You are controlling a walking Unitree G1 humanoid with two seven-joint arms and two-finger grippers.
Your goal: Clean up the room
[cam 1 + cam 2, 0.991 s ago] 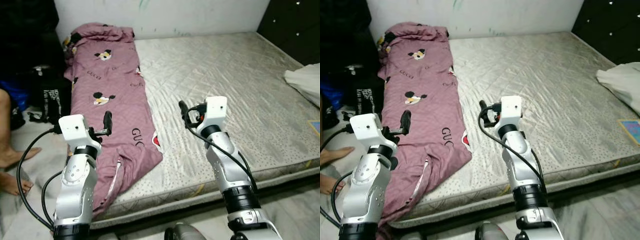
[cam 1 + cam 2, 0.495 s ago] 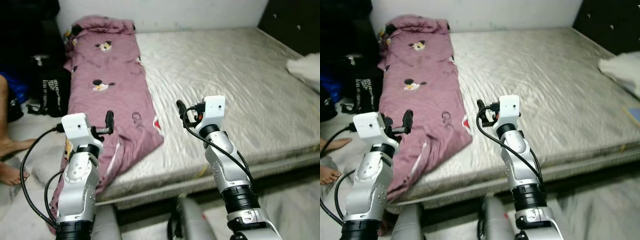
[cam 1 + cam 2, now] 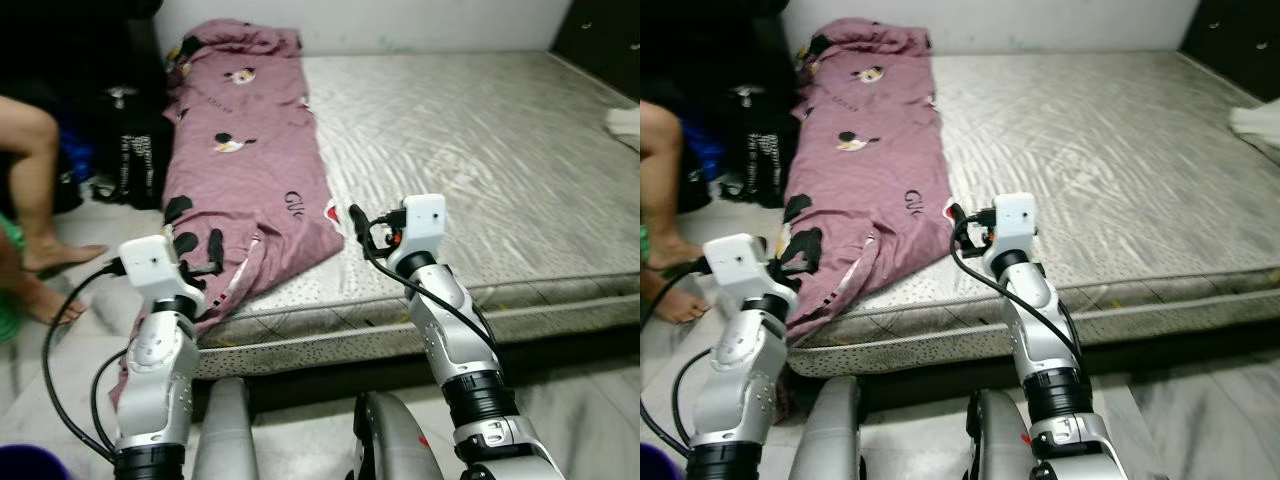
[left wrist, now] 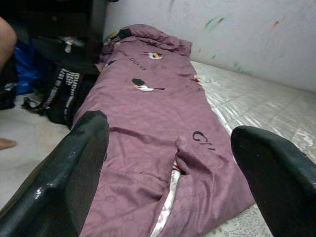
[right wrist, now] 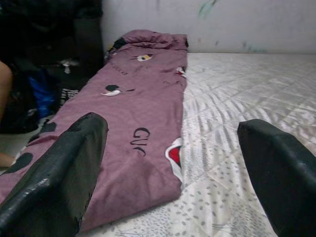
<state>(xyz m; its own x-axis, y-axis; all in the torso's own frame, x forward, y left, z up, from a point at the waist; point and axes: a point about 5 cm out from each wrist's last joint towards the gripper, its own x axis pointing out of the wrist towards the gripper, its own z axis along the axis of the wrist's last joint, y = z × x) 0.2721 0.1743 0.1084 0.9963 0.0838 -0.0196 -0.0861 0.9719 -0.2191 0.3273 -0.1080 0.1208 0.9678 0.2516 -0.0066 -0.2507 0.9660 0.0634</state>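
A mauve blanket printed with cartoon mice lies along the left side of a grey quilted mattress. Its near end droops over the mattress's front left corner. My left gripper is held up in front of that drooping end, short of the bed edge. In the left wrist view the left gripper is open with nothing between its fingers. My right gripper hovers over the front edge of the mattress, just right of the blanket's end. The right wrist view shows the right gripper open and holding nothing.
A person's bare legs stand on the floor at the left, beside a black bag. A white cloth lies at the mattress's far right. A dark panel rises at the back right. My own legs show below.
The whole picture has shifted: the bed's front edge now sits higher and the person's legs are further in view. Both arms keep the same pose, grippers still open.
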